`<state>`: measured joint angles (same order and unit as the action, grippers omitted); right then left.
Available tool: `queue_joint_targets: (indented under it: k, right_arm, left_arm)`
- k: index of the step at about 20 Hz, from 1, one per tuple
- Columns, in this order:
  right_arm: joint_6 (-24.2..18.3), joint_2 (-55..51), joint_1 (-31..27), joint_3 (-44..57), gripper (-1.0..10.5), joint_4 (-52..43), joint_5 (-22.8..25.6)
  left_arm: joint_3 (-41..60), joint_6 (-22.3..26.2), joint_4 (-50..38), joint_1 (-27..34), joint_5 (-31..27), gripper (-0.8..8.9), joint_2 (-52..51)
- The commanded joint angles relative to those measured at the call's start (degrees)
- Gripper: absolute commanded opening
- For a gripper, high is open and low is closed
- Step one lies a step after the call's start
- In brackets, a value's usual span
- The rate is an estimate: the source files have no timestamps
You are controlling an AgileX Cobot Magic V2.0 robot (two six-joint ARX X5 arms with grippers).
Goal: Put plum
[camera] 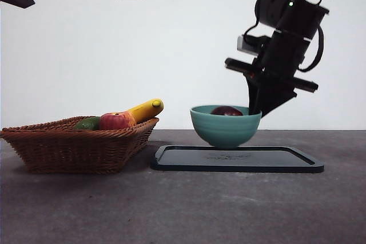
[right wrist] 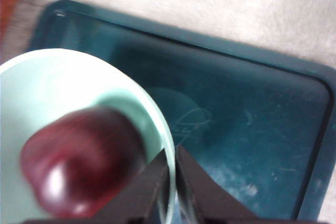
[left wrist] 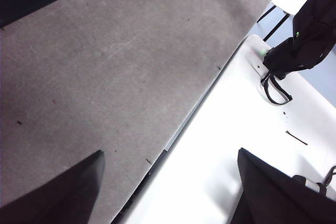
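Front view: one plum [camera: 227,111] lies in one teal bowl [camera: 225,128] just above one dark tray [camera: 237,159]; one wicker basket [camera: 74,147] holds apple [camera: 115,121], banana [camera: 146,110], green fruit [camera: 87,123]. Left wrist: left gripper [left wrist: 168,182] spread over bare table [left wrist: 115,72]. Right wrist: right gripper [right wrist: 172,182] nearly closed astride the bowl's rim, holding the bowl.

1. I see the plum [right wrist: 84,163], dark maroon and glossy, with a pale highlight on its skin.
2. It rests inside the pale green bowl [right wrist: 31,85], only its crown showing above the rim in the front view [camera: 227,111].
3. It lies just beside my right gripper [right wrist: 171,174], whose jaws straddle the bowl's rim, nearly together.
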<state>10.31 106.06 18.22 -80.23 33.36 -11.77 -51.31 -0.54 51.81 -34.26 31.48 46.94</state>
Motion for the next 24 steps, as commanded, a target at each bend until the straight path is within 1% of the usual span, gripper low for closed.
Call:
queue_joint_targets:
  k: [1,11,12,13,14,15,17,20,22,24]
  right_arm:
    - [-0.52,2.16,-0.11,-1.44,0.1,-0.98,-0.2]
    - [-0.83,4.81,-0.2,-1.44,0.1,0.24,-0.2]
    - [-0.83,4.81,-0.2,-1.46,0.6,0.7,-0.17]
    - [-0.63,4.7,-0.2,-1.53,1.7,1.09,-0.17]
    - [-0.61,4.28,-0.22,-1.6,2.0,1.44,-0.09]
    - [-0.63,3.41,-0.28,-1.64,2.0,1.64,0.07]
    - [-0.66,-0.04,-0.57,-1.64,2.0,1.77,0.52]
    - [-1.38,-8.79,-0.85,-1.64,2.0,3.67,0.04]
    - [-2.25,-16.06,-0.68,-1.64,2.0,6.49,-0.35]
    - [-4.02,-23.47,-0.22,-1.62,2.0,11.08,-0.35]
  left_arm:
    - [-0.52,0.92,-0.15,-0.35,0.28,4.06,0.33]
    - [-0.52,0.92,0.52,-0.35,0.28,4.06,0.33]
    - [-0.52,0.92,0.52,-0.35,0.28,4.06,0.33]
    - [-0.52,0.92,0.48,-0.35,0.28,4.06,0.33]
    - [-0.52,0.92,0.46,-0.35,0.28,4.06,0.33]
    - [-0.52,0.94,0.46,-0.35,0.28,4.06,0.33]
    - [-0.52,0.92,0.46,-0.35,0.28,4.06,0.33]
    - [-0.52,0.94,0.44,-0.35,0.28,4.06,0.33]
    - [-0.52,0.92,0.42,-0.35,0.28,4.06,0.33]
    - [-0.52,0.94,0.33,-0.35,0.28,4.06,0.33]
